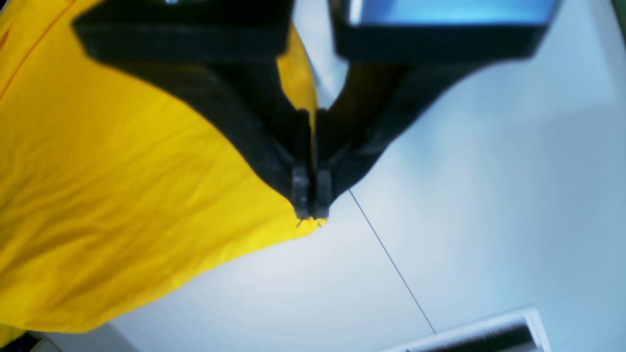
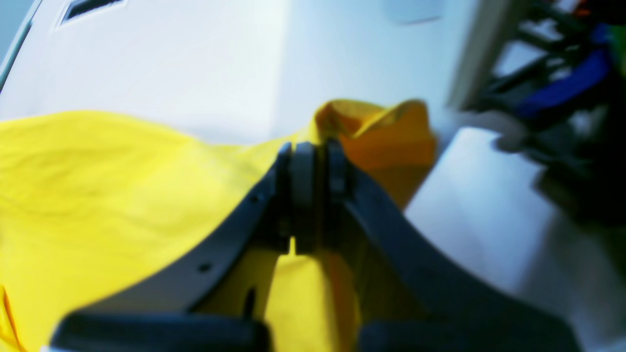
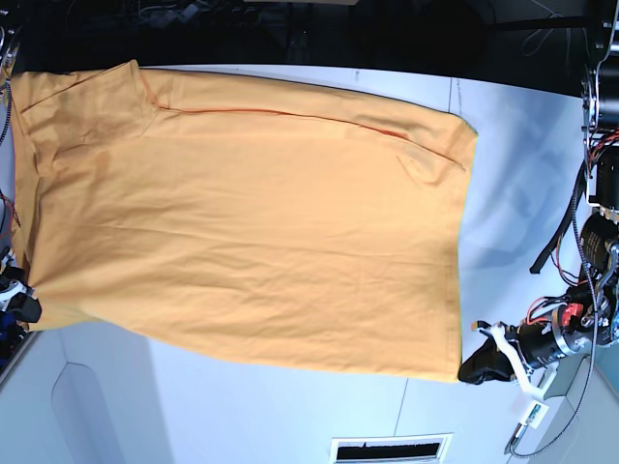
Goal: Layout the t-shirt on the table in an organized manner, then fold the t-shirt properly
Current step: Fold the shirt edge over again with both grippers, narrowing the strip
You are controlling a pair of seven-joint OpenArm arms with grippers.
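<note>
The orange-yellow t-shirt (image 3: pixel 251 222) is spread wide over the white table (image 3: pixel 242 406), plain side up, with no lettering visible. My left gripper (image 3: pixel 471 372) is at the shirt's near right corner. In the left wrist view that gripper (image 1: pixel 310 211) is shut on the very corner of the t-shirt (image 1: pixel 122 195). My right gripper (image 3: pixel 21 307) sits at the far left edge of the base view. Up close, the right gripper (image 2: pixel 315 151) is shut on a bunched fold of the t-shirt (image 2: pixel 98 186). The near edge runs taut between the two grippers.
A thin dark seam (image 1: pixel 391 259) crosses the table just beyond the left gripper. A slotted vent (image 3: pixel 392 449) is set into the table near the front edge. Cables and arm hardware (image 3: pixel 590 290) stand at the right; dark clutter (image 2: pixel 562 98) lies past the table's edge.
</note>
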